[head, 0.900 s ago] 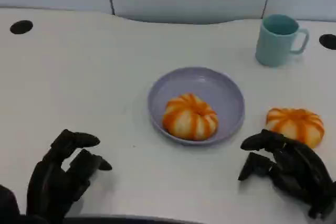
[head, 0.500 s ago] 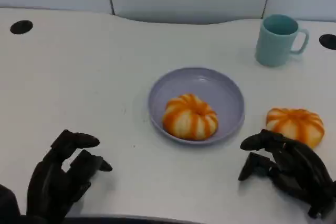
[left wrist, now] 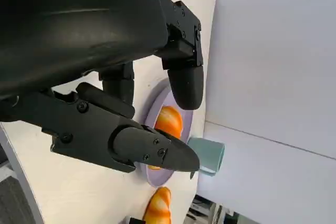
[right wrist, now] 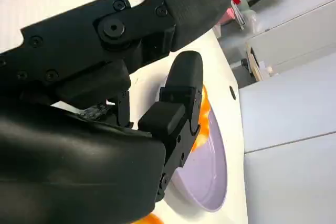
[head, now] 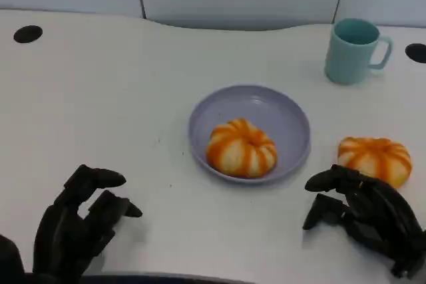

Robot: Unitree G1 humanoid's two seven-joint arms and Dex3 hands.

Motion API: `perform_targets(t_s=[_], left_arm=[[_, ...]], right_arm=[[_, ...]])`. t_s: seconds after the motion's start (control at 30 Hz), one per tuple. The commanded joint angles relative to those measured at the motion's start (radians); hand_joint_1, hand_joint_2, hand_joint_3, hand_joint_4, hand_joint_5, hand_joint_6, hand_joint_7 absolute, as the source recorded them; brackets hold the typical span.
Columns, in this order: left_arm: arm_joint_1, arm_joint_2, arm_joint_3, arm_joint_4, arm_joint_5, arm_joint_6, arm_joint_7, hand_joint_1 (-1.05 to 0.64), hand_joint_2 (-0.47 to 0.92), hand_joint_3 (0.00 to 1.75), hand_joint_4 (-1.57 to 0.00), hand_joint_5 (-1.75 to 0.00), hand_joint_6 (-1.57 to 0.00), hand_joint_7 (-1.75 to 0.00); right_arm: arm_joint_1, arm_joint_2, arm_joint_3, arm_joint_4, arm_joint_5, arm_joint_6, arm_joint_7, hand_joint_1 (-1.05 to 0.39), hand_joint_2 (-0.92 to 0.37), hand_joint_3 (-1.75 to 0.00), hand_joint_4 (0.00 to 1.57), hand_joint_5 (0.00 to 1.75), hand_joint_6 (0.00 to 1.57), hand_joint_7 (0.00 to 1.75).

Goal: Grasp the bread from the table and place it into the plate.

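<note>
Bread (head: 375, 157) near counter's right edge: likely soft, light; cup across ridged sides. Right robot hand (head: 365, 216) beside it, fingers apart, empty.

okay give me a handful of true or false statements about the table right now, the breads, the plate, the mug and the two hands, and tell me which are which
1. One bread lies in the plate. True.
2. The right hand holds the other bread. False: that bread lies on the table, just beyond the hand, and the hand holds nothing.
3. The mug stands upright on the table, apart from the plate. True.
4. The left hand rests on the plate's rim. False: it is well clear of the plate, near the table's front edge, fingers apart.
5. Both breads are on the table outside the plate. False: only the one near the right hand is.
</note>
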Motion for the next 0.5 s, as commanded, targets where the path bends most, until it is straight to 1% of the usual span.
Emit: perform_targets(t_s=[0.03, 0.3, 0.5], left_arm=[[0.013, 0.008, 0.004, -0.01, -0.001, 0.002, 0.003, -0.6, 0.92, 0.11, -0.3, -1.75, -0.24, -1.54], [0.005, 0.007, 0.007, 0.004, -0.007, -0.005, -0.005, -0.6, 0.92, 0.1, -0.31, -1.75, -0.24, -1.57], [-0.004, 0.007, 0.013, 0.017, -0.012, -0.007, -0.005, -0.62, 0.92, 0.08, -0.32, -1.75, -0.28, -1.52]], right_arm=[[0.019, -0.007, -0.006, 0.043, -0.01, -0.004, -0.003, -0.53, -0.92, -0.09, 0.67, 1.36, 0.8, 0.79], [0.015, -0.007, -0.003, 0.046, -0.014, -0.004, -0.012, -0.51, -0.92, -0.1, 0.67, 1.35, 0.79, 0.8], [0.015, -0.007, -0.006, 0.052, -0.013, -0.019, -0.006, -0.52, -0.92, -0.11, 0.67, 1.35, 0.78, 0.81]])
